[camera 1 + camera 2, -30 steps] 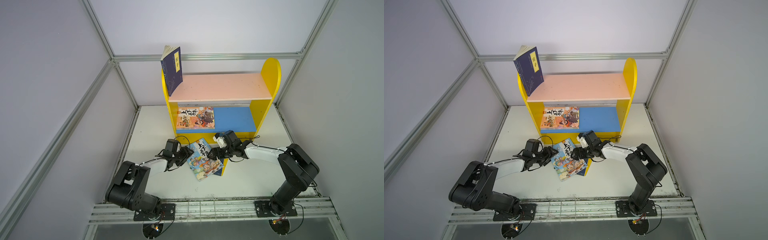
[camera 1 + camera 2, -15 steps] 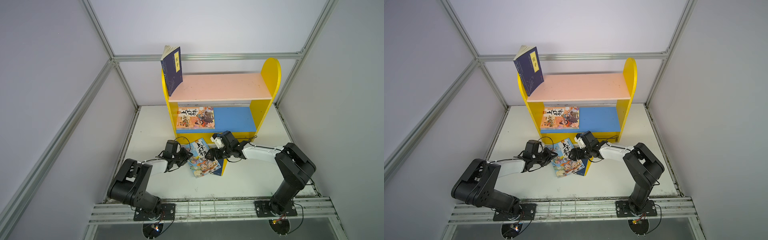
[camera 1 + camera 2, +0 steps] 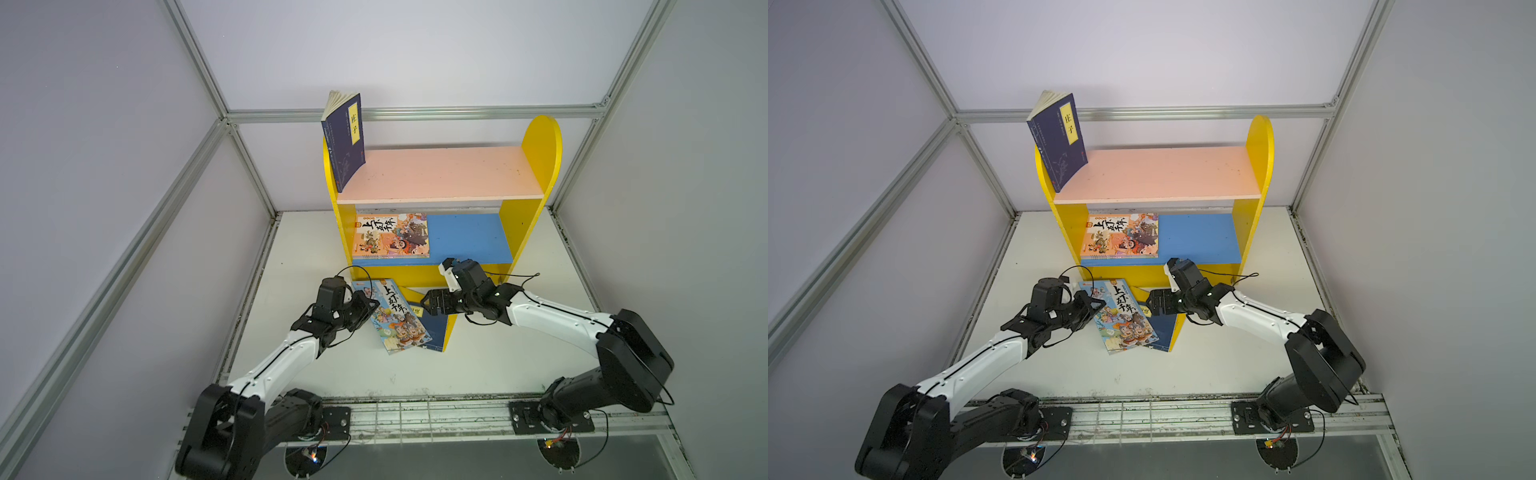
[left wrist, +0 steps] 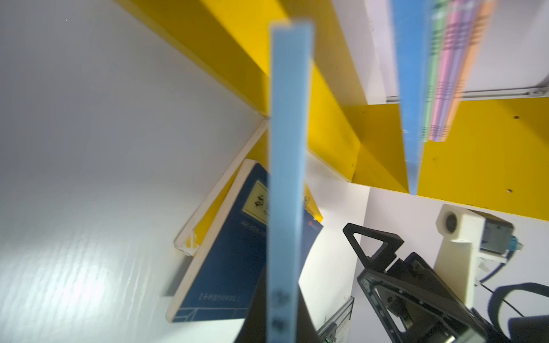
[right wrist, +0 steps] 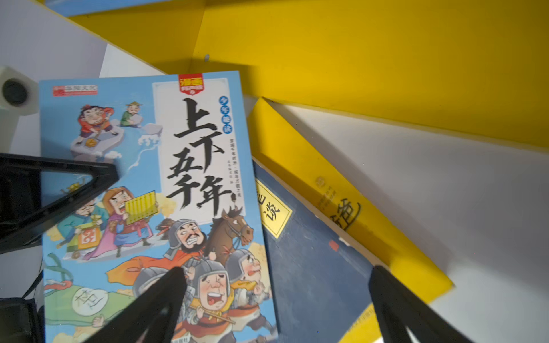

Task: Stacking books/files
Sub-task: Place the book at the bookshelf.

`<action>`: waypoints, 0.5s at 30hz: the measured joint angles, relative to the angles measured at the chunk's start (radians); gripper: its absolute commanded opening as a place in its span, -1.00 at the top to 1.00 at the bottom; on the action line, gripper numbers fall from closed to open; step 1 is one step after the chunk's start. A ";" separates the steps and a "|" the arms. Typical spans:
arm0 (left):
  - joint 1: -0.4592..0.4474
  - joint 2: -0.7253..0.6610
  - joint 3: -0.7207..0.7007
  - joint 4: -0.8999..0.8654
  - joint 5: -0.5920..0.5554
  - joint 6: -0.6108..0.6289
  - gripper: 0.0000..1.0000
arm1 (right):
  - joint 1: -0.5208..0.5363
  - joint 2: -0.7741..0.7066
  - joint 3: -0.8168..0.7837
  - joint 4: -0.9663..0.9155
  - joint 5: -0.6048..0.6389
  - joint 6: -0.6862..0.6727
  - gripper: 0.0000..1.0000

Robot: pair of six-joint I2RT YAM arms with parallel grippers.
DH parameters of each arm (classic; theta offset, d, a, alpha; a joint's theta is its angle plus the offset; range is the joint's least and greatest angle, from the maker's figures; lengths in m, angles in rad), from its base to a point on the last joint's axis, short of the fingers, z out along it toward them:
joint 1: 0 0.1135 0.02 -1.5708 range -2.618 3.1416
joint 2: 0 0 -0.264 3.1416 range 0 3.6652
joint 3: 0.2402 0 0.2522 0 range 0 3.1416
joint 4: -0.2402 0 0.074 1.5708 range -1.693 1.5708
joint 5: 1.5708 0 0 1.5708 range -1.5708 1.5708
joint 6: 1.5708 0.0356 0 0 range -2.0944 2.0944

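Judging by how things lie, the stacking is partly done. A pile of cartoon books (image 3: 390, 235) lies flat at the left of the blue lower shelf (image 3: 469, 239) of the yellow bookcase (image 3: 538, 166), orange cover on top. The upright navy book (image 3: 345, 145) stands at the left end of the pink top shelf (image 3: 440, 174).

Two books are left on the worktop (image 3: 498, 365), just in front of the bookcase and overlapping. The light blue book (image 3: 399, 320) is held up in the air, the flat navy book (image 5: 312, 267) under it, and the yellow book (image 5: 356, 202) lowest, to the right.

The left claw (image 3: 371, 304) is pressed together on the light blue book's left edge, pinching it. The right claw (image 3: 428, 305) hangs spread wide at that book's right edge, over the navy cover, holding nothing.

Counted: two navy books, one yellow, one light blue. The pile's spines in the left wrist view show about four colours, too blurred to count surely.
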 measured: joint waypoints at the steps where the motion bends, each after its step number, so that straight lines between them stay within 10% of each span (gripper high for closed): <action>1: 0.000 -0.035 0.008 -0.018 -0.005 -0.013 1.00 | 0.000 -0.031 -0.002 -0.019 0.016 0.002 -1.00; 15: -0.010 -0.258 0.086 -0.054 -0.092 -0.192 1.00 | 0.036 -0.399 -0.137 0.042 -0.045 0.356 -1.00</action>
